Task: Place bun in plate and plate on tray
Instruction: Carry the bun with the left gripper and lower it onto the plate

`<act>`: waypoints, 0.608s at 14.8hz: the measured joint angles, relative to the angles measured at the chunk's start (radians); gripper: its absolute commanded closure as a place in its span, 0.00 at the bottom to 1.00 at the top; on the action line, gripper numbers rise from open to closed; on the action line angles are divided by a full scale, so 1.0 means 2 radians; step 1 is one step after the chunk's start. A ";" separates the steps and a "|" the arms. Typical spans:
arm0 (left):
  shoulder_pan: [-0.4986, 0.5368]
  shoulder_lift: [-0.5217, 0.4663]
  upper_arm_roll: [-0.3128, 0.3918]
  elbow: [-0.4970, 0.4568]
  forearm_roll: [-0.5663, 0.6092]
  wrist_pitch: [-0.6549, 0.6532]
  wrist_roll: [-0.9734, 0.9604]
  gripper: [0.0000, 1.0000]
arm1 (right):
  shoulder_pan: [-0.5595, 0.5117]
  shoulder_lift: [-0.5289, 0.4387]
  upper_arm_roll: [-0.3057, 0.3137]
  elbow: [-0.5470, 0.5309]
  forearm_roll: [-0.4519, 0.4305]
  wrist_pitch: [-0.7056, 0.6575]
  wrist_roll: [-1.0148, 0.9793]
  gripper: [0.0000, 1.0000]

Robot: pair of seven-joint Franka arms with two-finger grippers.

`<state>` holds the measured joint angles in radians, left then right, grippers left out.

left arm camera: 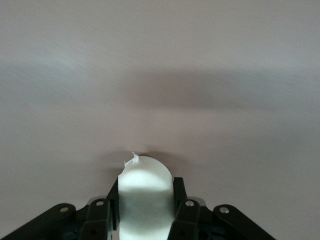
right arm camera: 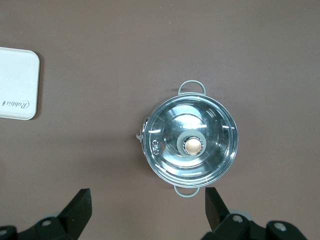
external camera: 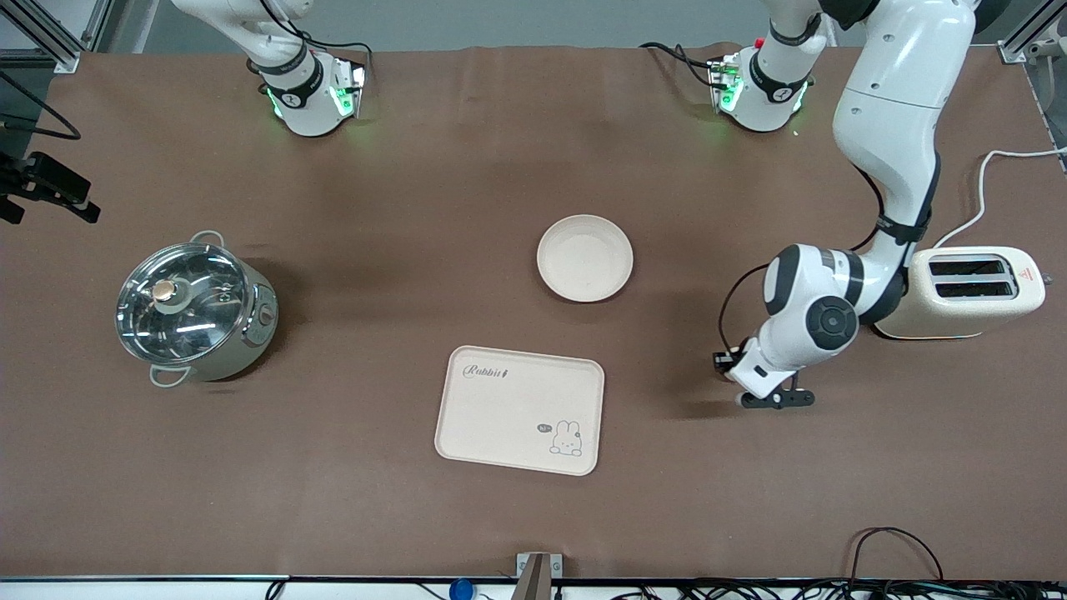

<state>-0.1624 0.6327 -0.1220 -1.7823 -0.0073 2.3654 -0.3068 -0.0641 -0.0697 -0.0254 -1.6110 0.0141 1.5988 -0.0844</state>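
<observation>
Tray (external camera: 518,410) nearest camera, bare; plate (external camera: 584,257) just past it, also bare. We see left gripper (external camera: 771,398) clamped on bun (left arm camera: 145,192), low toward left arm's end from tray, ready for carrying. Right gripper (right arm camera: 145,212) waits spread above pot (right arm camera: 190,145).

Bun (left arm camera: 146,192): pale cream-white, plain, between black fingers (left arm camera: 185,220) of left gripper (left arm camera: 145,220).
Plate (external camera: 584,257): cream, unmarked.
Tray (external camera: 519,409): cream, dark "Rabbit" lettering at one corner, small line-drawn rabbit at another (lettering also shows in right wrist view).
Table (external camera: 417,208): flat brown covering.
Pot (external camera: 196,307): pale grey-green, clear glass lid, brass-coloured knob.
Toaster (external camera: 971,292): cream, dark slots.
Right gripper (right arm camera: 145,215): black fingers.
Arms: white with black joints, green lights at bases.
</observation>
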 measured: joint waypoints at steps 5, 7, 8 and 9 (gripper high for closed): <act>-0.020 -0.039 -0.077 -0.016 0.000 -0.038 -0.124 0.56 | 0.000 0.000 0.000 0.000 0.000 0.000 0.000 0.00; -0.055 -0.042 -0.086 -0.027 0.001 -0.038 -0.186 0.56 | -0.001 0.000 0.000 0.000 0.000 0.000 0.000 0.00; -0.078 -0.042 -0.086 -0.032 0.004 -0.036 -0.217 0.56 | -0.001 0.000 0.000 0.000 0.000 0.000 0.000 0.00; -0.101 -0.042 -0.087 -0.038 0.011 -0.033 -0.248 0.56 | -0.001 0.000 0.000 0.000 0.000 0.000 0.000 0.00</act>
<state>-0.3644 0.5491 -0.2950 -1.8575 0.0143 2.2996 -0.8031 -0.0654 -0.0698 -0.0259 -1.6111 0.0141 1.5987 -0.0844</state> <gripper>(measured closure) 0.555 0.000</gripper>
